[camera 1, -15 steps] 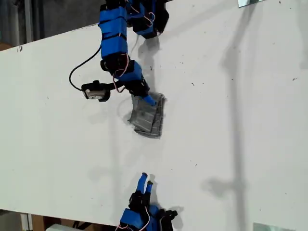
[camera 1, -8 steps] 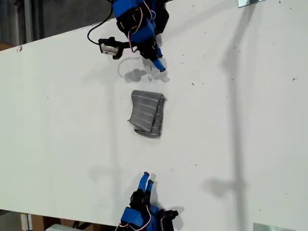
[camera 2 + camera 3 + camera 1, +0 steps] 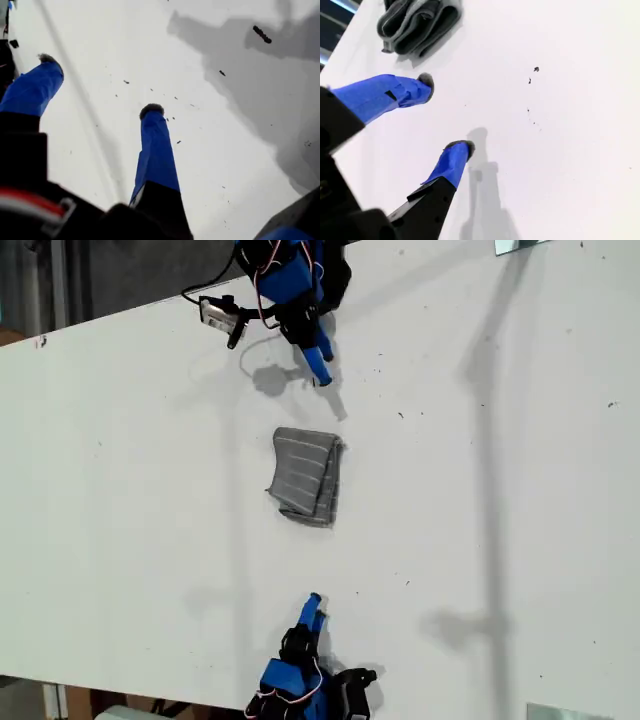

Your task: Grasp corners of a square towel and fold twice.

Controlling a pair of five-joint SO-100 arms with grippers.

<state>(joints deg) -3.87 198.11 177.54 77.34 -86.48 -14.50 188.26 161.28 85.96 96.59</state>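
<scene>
The towel (image 3: pixel 306 478) lies folded into a small dark grey striped bundle in the middle of the white table (image 3: pixel 520 490), with nothing touching it. I cannot pick out its corners among the stacked layers. My first gripper (image 3: pixel 320 370) hangs near the table's far edge at the exterior view's top, a short way from the towel. It is open and empty in its wrist view (image 3: pixel 100 87). My second gripper (image 3: pixel 314 605) sits at the exterior view's bottom. It is open and empty (image 3: pixel 445 115), with the towel (image 3: pixel 417 22) a short way ahead of its fingertips.
The first arm's wrist camera (image 3: pixel 218 313) and its black cable stick out toward the exterior view's left. Arm shadows fall on the table (image 3: pixel 240 75) around the first gripper. Small dark specks (image 3: pixel 535 69) dot the surface. The table's edges run close behind both arms.
My first gripper let go of the towel and drew back toward the exterior view's top. The towel stayed folded where it was. My second gripper shifted only slightly.
</scene>
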